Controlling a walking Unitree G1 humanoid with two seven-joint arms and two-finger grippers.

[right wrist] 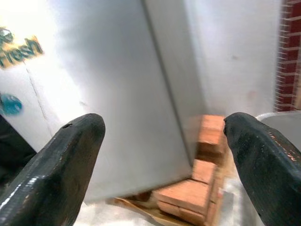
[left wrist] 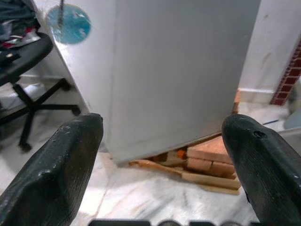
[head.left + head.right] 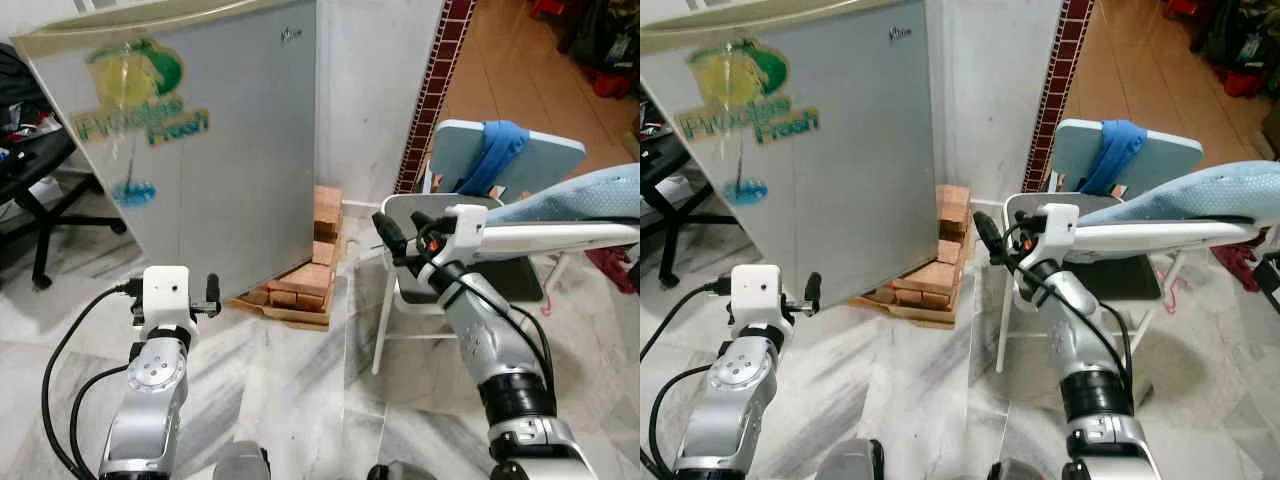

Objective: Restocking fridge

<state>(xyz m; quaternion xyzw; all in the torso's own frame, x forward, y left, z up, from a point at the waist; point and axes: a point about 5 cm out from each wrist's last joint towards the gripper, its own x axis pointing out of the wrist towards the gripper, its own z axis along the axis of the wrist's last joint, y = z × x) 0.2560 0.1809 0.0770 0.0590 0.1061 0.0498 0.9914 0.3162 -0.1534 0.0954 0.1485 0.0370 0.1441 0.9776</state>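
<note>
Looks like someone's home: marble floor [image 3: 290, 370], small silver fridge [image 3: 215, 150] propped on bricks [image 3: 305, 280], an office chair [image 3: 35, 190], plus an ironing board [image 3: 560, 235] by a plastic chair [image 3: 500, 150].

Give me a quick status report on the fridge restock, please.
Left gripper and right gripper open, empty, raised. Fridge ahead, door shut. Chair close at right.

Grey-veined marble floor [image 3: 290, 370], white wall [image 3: 375, 80] w/ red brick-tile strip [image 3: 432, 95], black office chair [image 3: 35, 190] at left, white folding chair [image 3: 400, 290] w/ blue cloth [image 3: 495, 150], stacked bricks [image 3: 310, 270] on cardboard, orange tile floor [image 3: 520, 70] beyond.
</note>
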